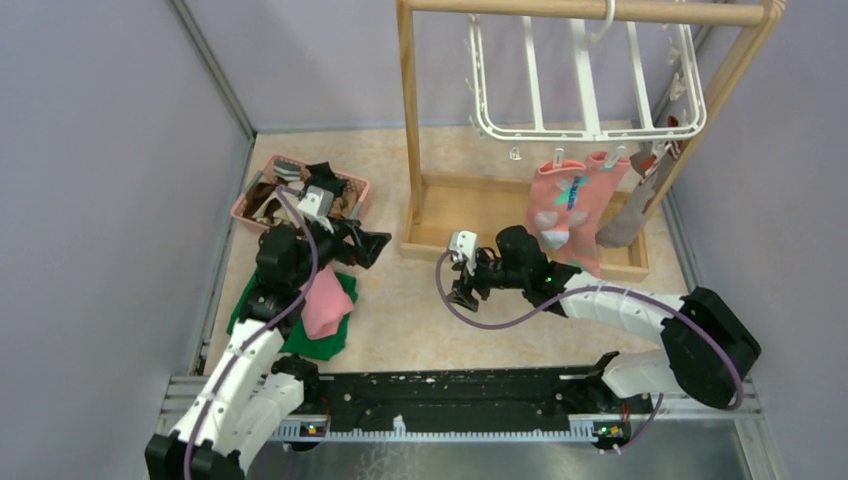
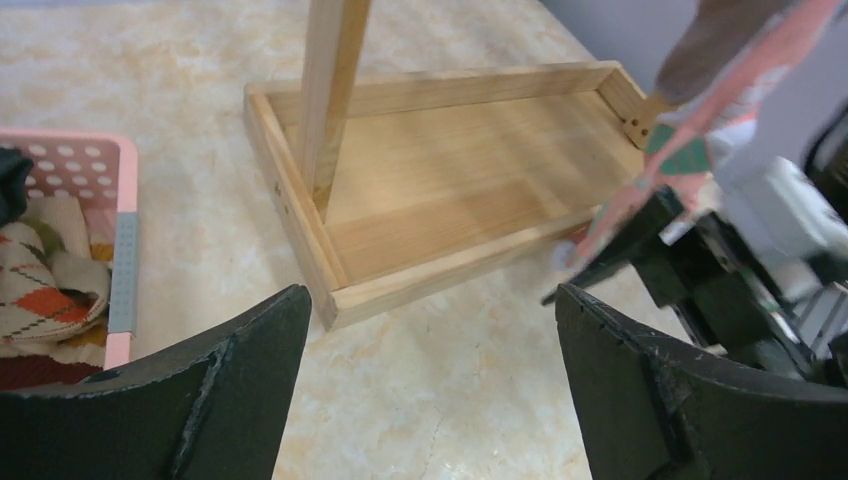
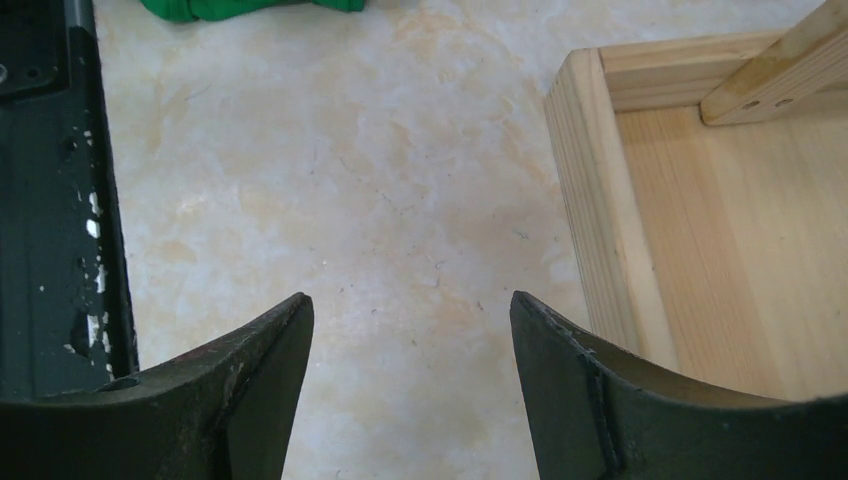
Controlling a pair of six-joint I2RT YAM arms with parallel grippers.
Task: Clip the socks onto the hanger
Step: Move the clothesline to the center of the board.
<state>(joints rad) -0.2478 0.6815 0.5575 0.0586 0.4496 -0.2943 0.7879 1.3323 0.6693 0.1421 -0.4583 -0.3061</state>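
Pink socks [image 1: 562,205] and a grey sock [image 1: 630,215] hang clipped to the hanger [image 1: 540,133]. More socks [image 2: 45,270] lie in the basket [image 2: 128,170], not yet hung. The left gripper [image 2: 430,310] and right gripper [image 3: 410,310] are both spread and empty, well above the tabletop [image 3: 350,200].

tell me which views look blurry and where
Left wrist: the pink sock and the right arm are smeared, while the wooden tray is sharp. Right wrist: the table is crisp throughout. Top external: even light, no glare.
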